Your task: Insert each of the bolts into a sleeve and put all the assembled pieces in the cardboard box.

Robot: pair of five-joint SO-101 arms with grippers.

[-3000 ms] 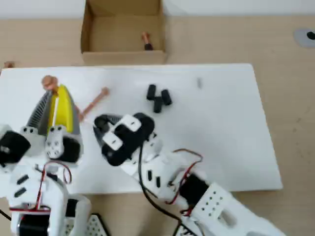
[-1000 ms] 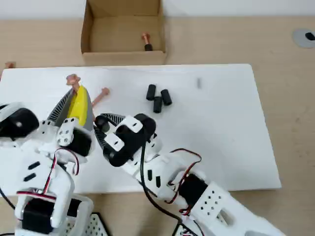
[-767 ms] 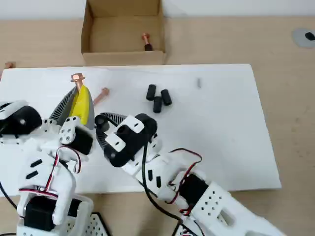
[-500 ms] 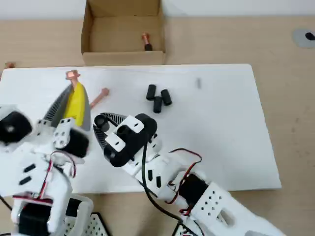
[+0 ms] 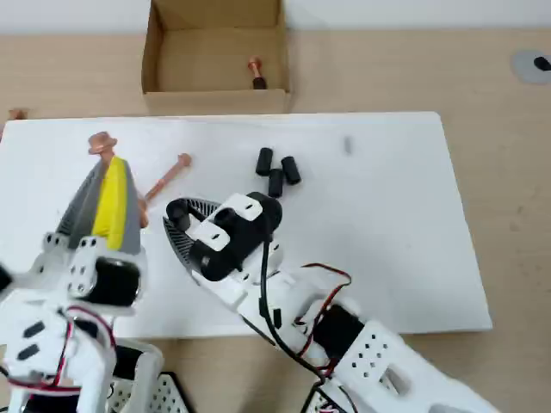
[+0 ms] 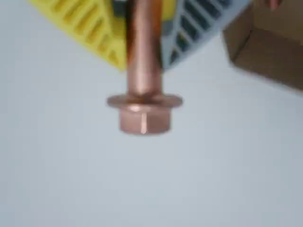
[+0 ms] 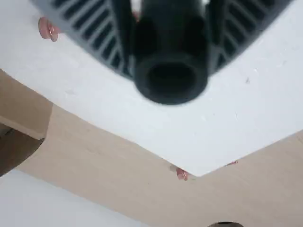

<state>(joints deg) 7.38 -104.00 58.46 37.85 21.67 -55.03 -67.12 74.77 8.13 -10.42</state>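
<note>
My left gripper (image 5: 108, 163) is shut on a copper bolt (image 5: 102, 143), whose hex head sticks out past the yellow and grey fingertips over the white mat's left part. In the left wrist view the bolt (image 6: 144, 90) hangs head outward from that gripper (image 6: 144, 28). My right gripper (image 5: 176, 225) stands just right of it, shut on a black sleeve (image 7: 170, 61) whose open bore faces outward. A second bolt (image 5: 168, 176) lies loose on the mat between the two grippers. Three black sleeves (image 5: 277, 172) lie clustered near the mat's middle.
The cardboard box (image 5: 155, 60) stands beyond the mat's far edge with one assembled piece (image 5: 256, 73) inside. The white mat (image 5: 370, 241) covers the tan table. A small bolt (image 5: 15, 114) lies off the mat at the far left.
My left arm has swung left and drawn back a little, carrying the bolt with it. The right gripper has turned slightly and still holds the sleeve.
</note>
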